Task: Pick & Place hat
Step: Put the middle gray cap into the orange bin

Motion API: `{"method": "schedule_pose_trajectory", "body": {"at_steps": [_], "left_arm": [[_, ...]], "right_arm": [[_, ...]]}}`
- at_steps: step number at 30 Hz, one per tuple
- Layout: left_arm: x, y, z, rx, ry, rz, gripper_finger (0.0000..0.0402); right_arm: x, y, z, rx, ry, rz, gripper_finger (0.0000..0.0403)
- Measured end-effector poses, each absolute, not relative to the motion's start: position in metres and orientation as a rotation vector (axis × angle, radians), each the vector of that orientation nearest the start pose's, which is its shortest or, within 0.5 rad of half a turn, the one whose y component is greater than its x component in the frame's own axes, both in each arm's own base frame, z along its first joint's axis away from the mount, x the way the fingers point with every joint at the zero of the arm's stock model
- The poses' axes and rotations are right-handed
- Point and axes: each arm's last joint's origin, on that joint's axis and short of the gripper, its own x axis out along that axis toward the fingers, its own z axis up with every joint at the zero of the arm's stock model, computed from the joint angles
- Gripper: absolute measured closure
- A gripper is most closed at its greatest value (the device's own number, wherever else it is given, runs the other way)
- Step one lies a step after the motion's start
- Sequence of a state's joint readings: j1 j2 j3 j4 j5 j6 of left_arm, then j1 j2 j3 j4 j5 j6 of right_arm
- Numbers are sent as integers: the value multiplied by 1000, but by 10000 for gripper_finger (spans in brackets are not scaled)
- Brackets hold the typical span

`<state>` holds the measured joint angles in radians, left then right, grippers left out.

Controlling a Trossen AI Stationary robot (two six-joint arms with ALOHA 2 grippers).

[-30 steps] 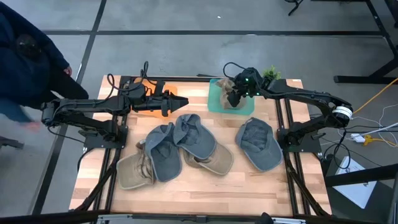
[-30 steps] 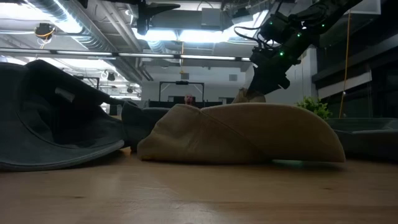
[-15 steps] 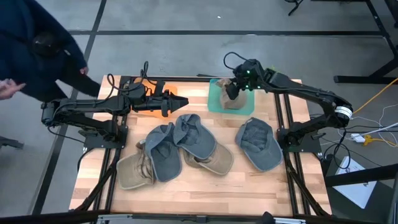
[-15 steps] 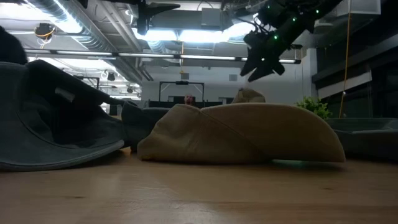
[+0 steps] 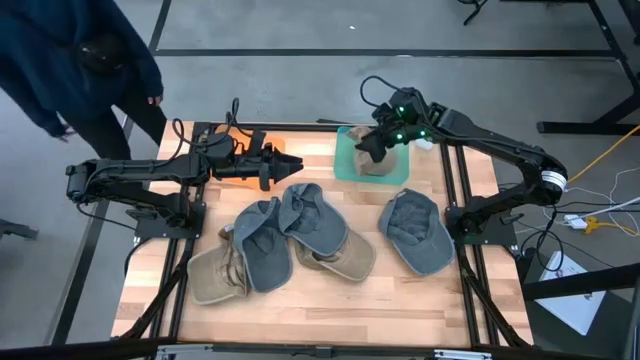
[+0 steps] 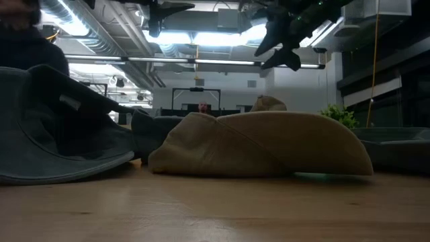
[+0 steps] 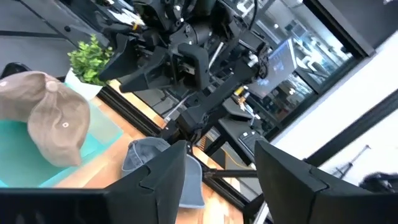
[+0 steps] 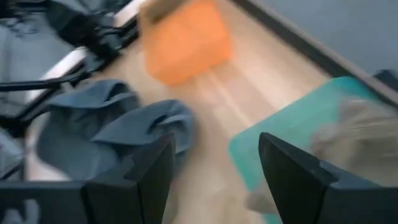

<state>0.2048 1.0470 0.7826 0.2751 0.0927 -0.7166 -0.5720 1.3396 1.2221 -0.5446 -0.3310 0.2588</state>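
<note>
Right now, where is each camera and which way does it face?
High view: overhead, looking straight down on both arms, the gray hats and the tan hat on the teal tray.
Low view: table height, looking level past another tan hat.
Left wrist view: past the left end effector toward the right arm.
Right wrist view: past the right end effector, onto the orange tray.
Shared: the teal tray's hat.

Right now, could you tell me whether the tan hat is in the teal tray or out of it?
In. The tan hat lies on the teal tray; the right gripper hangs open above it.
</note>
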Motion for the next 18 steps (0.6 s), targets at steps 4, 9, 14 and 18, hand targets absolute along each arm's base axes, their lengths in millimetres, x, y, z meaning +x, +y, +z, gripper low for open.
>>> {"method": "schedule_pose_trajectory", "body": {"at_steps": [4,9,14,18], "left_arm": [[232,45,324,-704,-15,112,217],[232,45,319,-712,40,108,217],[232,44,316,-689,70,102,217],[233,40,316,-664,82,93,217]], "right_arm": [[251,-135,333,553,578,-254,173],[259,-118,332,539,602,-195,173],[264,-102,330,522,640,-140,173],[266,-91,328,495,682,-110,173]]}}
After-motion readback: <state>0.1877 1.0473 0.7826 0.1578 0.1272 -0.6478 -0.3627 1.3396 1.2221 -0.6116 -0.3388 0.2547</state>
